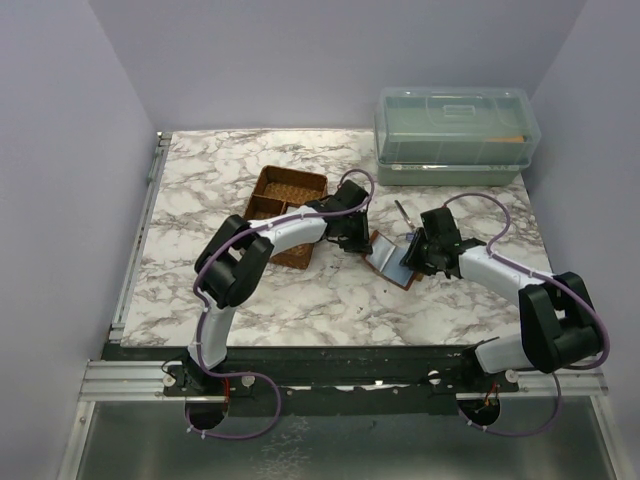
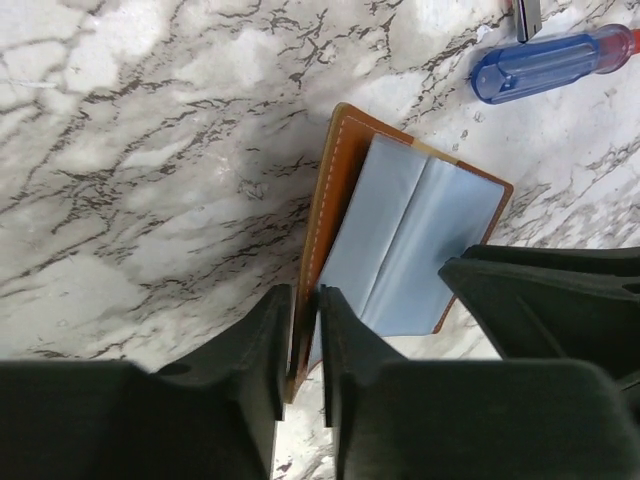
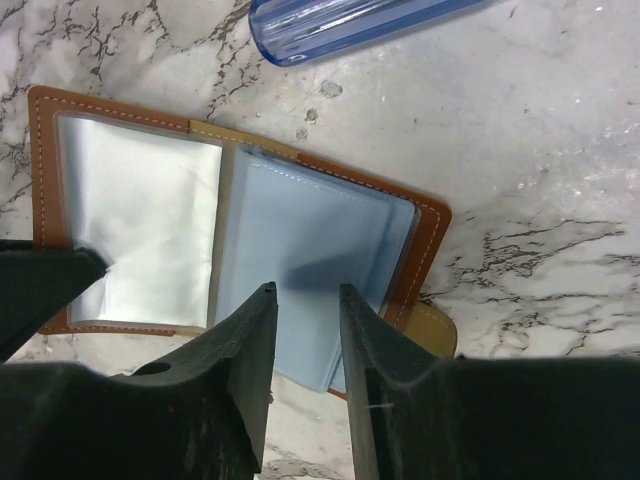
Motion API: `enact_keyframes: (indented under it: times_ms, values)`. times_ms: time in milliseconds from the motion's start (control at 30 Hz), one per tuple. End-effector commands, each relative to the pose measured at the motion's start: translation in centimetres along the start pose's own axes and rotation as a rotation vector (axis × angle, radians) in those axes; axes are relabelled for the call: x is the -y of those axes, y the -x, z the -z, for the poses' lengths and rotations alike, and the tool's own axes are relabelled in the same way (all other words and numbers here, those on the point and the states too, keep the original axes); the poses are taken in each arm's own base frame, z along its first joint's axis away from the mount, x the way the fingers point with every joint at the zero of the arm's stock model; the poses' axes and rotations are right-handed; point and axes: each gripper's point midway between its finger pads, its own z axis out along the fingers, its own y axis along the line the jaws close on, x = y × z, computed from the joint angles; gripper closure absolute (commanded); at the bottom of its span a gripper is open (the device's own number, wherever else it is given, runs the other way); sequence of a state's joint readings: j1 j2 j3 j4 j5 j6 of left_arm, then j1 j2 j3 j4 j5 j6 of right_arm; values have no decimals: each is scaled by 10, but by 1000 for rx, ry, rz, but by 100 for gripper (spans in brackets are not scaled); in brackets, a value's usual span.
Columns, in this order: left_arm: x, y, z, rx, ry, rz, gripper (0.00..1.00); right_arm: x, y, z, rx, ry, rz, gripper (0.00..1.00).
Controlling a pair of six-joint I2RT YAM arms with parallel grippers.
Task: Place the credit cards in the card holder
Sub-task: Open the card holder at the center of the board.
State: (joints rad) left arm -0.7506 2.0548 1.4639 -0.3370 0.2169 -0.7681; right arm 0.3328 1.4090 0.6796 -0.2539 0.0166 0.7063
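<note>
On the marbled bench [image 1: 200,200], a little to the 3 o'clock side of centre, I see the card holder [image 1: 392,260] lying open, with its brown cover down and its pale pockets facing up. My left fingers [image 2: 285,345] are nearly closed and pinch the holder's stitched brown edge, coming in from its 9 o'clock side in the top view. My right fingers [image 3: 265,325] reach in from 3 o'clock and stand partly open, one tip on either side of a strip of the pale blue sheet [image 3: 320,240] lying in the holder. I cannot tell whether that sheet is a card or a pocket leaf, nor whether the tips touch it. Beside it is a clear, silvery pocket [image 3: 140,220]. A blue-handled screwdriver [image 2: 550,62] lies near the holder at 12 o'clock. A brown divided basket [image 1: 287,190] sits at 10 o'clock, and a clear lidded box [image 1: 455,135] stands well apart at 1 o'clock.
</note>
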Motion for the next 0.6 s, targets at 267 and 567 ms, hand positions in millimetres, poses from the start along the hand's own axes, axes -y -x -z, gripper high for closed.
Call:
enact_keyframes:
  times_ms: [267,567]
  values:
    - [-13,8,0,0,3,25,66,34,-11,-6,3,-133,10,66]
    - [24,18,28,45,-70,-141,54,12,-1,7,25,-28,56,65]
